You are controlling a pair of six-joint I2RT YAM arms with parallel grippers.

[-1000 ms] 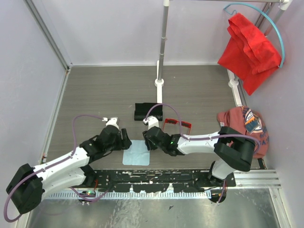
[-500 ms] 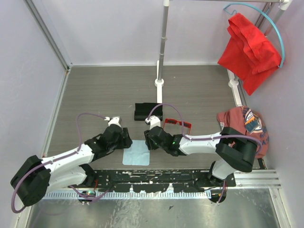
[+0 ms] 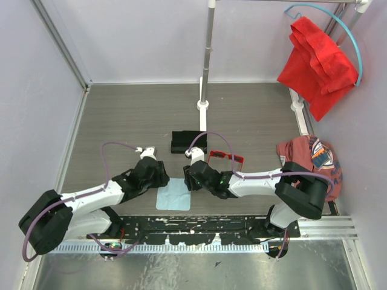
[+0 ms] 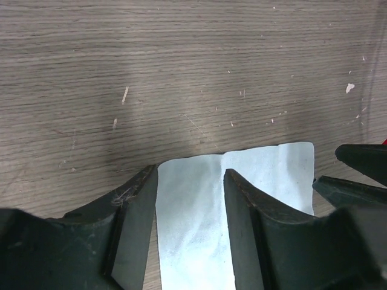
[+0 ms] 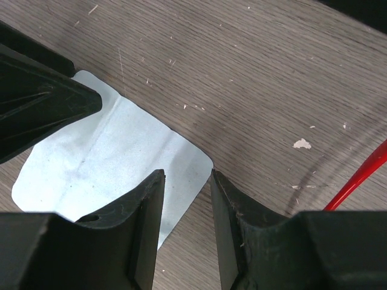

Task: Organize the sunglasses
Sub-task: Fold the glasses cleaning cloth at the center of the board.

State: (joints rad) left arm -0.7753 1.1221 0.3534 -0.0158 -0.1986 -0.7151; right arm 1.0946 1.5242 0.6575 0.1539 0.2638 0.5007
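Setting: robot lab test cell
Evidence: plain enclosing walls; metal frame post; arm-mounting rail; wood-grain table

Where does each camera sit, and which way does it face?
Top: above and behind, looking down at the table; left arm, right arm, case and sunglasses show.
Left wrist: on the left arm, facing down past the left pincer at the cloth.
Right wrist: on the right arm, facing down past the right pincer at the cloth's corner.
Shared: both wrist views show the cloth and the other pincer.
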